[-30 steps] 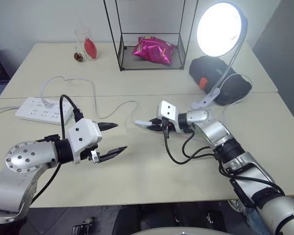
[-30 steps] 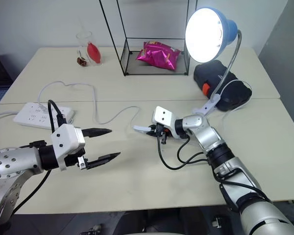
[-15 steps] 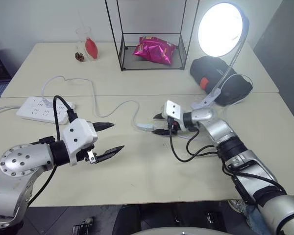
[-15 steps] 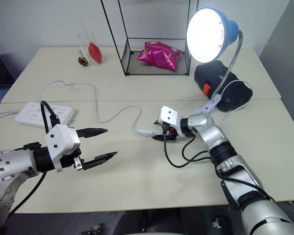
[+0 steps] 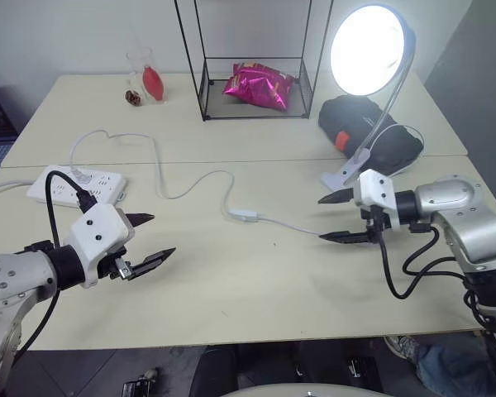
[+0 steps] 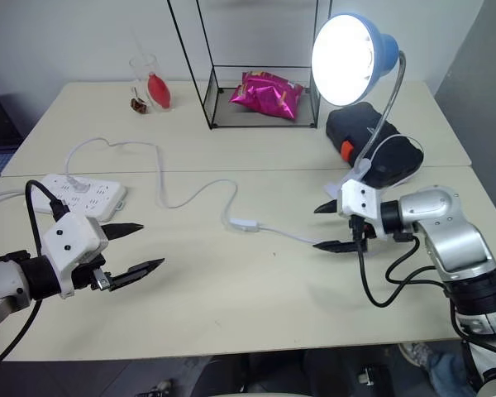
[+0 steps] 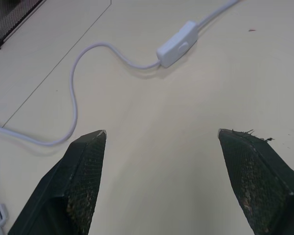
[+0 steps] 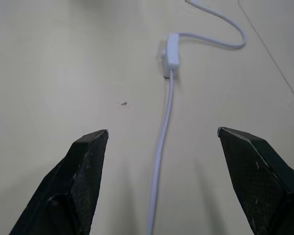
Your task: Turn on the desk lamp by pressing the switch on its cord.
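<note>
The desk lamp point(image 5: 369, 48) is glowing, so the task appears complete. The switch point(image 5: 245, 215) is lying free on the desk point(image 5: 256, 281). Both the left hand point(image 5: 145, 239) and the right hand point(image 5: 334, 217) are hovering with fingers apart, gripping nothing.

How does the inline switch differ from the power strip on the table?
The switch is a small slim block in line with the thin cord; the power strip is a far larger flat slab with rows of sockets. The switch lies mid-table, nothing plugged into it; the power strip sits at the left edge holding a plug. Both are white and lie flat.
</note>
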You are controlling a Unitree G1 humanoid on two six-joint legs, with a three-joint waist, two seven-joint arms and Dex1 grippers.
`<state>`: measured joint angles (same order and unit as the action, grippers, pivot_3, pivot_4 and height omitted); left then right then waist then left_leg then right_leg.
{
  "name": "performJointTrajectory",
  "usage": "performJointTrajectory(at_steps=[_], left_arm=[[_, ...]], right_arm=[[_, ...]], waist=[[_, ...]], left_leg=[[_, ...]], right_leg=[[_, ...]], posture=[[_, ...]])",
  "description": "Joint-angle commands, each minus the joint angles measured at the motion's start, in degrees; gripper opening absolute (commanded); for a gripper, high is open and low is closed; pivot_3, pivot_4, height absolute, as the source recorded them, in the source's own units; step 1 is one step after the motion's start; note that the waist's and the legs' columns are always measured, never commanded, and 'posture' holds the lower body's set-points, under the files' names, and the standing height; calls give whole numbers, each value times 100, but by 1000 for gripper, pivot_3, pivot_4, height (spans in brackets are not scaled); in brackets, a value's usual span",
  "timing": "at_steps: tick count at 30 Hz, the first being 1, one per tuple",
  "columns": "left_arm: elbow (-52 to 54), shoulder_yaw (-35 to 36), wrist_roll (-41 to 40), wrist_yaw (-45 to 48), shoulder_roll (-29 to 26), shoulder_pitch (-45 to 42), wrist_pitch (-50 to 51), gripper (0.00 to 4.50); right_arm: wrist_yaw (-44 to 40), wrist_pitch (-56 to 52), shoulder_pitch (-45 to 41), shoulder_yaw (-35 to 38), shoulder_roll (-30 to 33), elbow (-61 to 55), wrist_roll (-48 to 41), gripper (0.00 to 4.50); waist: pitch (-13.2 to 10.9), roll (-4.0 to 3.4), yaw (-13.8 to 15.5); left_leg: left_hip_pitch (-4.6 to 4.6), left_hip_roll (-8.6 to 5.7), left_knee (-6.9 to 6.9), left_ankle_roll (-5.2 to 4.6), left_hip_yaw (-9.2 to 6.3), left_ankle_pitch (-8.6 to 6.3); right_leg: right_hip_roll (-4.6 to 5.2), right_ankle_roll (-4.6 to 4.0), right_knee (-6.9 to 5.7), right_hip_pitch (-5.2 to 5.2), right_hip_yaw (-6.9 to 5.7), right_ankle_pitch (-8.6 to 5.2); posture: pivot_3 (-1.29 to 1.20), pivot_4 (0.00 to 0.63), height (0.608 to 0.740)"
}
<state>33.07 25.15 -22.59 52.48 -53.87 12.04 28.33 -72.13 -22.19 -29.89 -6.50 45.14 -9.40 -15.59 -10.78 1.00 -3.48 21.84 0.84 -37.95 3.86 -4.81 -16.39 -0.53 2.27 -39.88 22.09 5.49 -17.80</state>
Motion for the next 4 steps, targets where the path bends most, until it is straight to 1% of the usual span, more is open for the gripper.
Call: performJointTrajectory(at_steps=[1,4], left_arm=[[-12,191,-14,57,-62,-48,-89,3779],[11,197,-136,70,36,-91,-90,3779]], right_arm=[[130,-152,43,218,11,-291,-256,3761],[196,-154,136,216,9,-330,-301,3761]], waist=[[0,0,11],[0,0,22]], left_leg=[[2,1,0,0,0,0],[9,8,1,0,-2,0]], right_leg=[[0,0,0,2,0,0],[4,0,2,5,1,0]], posture=[[0,150,740],[0,150,740]])
